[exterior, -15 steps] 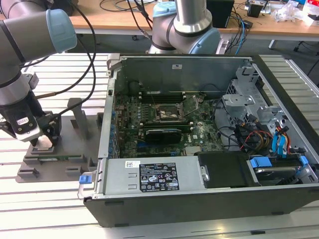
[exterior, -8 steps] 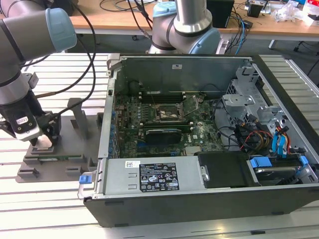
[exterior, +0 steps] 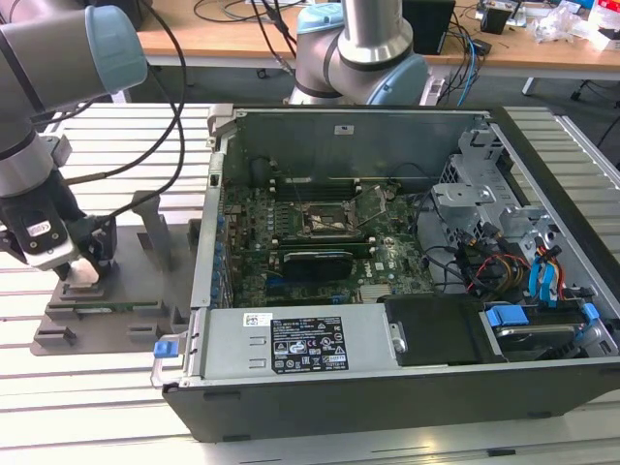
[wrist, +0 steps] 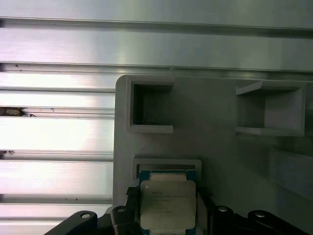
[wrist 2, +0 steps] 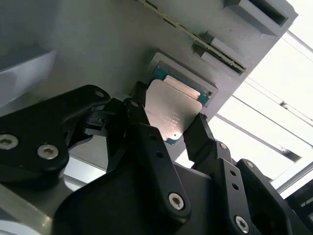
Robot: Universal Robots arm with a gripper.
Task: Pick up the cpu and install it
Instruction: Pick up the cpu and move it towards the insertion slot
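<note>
The jaws are closed in on the cpu. One black finger presses on each side edge of it, so the gripper has the chip between them. The cpu is a small flat square with a shiny silver top and a thin green rim. It is at the shallow square pocket of the grey fixture. I cannot tell if it has come up out of the pocket. There is faint grey writing on its silver top in the first wrist view, too pale to make out.

The fixture sits on the ribbed metal worktop, right beside the computer case, to the exterior view's left of it. Two more box-shaped holes are cut in the fixture near the pocket.

The computer case lies open. Inside it is a green motherboard with a dark square socket near its middle. The silver power box at the near edge of the case has a black label with white print and a small white sticker beside it. Another white sticker is on the far wall of the case. Behind the case stands a second robot arm, and past that a wooden desk with cables.
</note>
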